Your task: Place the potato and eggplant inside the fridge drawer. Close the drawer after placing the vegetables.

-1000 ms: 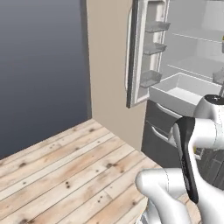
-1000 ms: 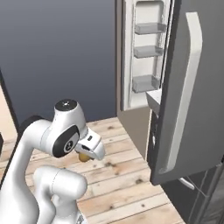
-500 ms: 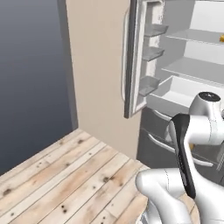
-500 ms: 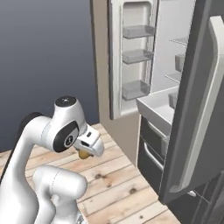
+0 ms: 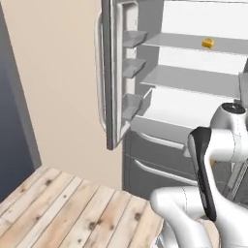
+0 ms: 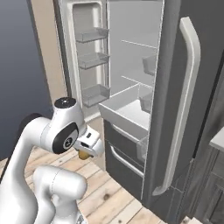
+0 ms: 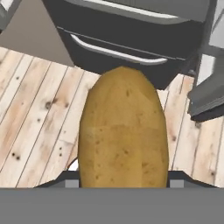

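potato (image 7: 123, 131) clamped in gripper (image 6: 86, 151), long axis along fingers, above wooden floor (image 7: 30, 118)

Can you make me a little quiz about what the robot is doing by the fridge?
1. What is the gripper holding?
2. True or false: the fridge drawer is pulled open.
3. The floor under the potato is: A tile, B wood planks, C carpet.

Key: 1. The potato. 2. True. 3. B.
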Motion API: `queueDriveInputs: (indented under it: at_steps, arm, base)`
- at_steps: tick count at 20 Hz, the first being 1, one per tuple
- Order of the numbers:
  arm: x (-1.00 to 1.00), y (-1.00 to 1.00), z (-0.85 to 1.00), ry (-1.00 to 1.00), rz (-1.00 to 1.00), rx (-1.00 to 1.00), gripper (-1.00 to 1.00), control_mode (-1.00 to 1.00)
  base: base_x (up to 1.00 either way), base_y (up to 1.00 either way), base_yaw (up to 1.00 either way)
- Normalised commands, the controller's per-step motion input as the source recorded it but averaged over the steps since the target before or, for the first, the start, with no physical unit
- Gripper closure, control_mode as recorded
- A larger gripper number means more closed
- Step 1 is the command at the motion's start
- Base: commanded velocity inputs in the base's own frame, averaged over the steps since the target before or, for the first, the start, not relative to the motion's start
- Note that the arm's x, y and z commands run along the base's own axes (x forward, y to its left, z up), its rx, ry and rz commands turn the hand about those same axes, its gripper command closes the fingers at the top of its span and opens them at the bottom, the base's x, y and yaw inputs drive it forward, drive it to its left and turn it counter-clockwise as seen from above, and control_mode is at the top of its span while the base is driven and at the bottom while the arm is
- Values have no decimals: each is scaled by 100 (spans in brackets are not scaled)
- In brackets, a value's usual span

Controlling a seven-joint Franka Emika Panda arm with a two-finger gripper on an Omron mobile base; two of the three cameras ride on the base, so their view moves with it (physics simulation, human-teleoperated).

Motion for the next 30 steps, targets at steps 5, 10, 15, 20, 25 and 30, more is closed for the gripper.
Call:
queueDriveInputs:
  at_steps: [5, 10, 15, 20, 25, 30]
  arm:
    - [0, 0, 0, 0, 0, 0, 100, 100]
    - [0, 0, 0, 0, 0, 0, 100, 100]
    - [0, 0, 0, 0, 0, 0, 100, 100]
    - [55, 0, 0, 12, -8, 0, 100, -100]
    - [100, 0, 0, 33, -11, 0, 100, -100]
    - [87, 0, -14, 14, -4, 0, 100, -100]
  base:
    - [99, 7, -35]
    - [81, 3, -30]
    - [35, 0, -22]
    - [7, 0, -6]
    - [0, 0, 0]
    - [0, 0, 0]
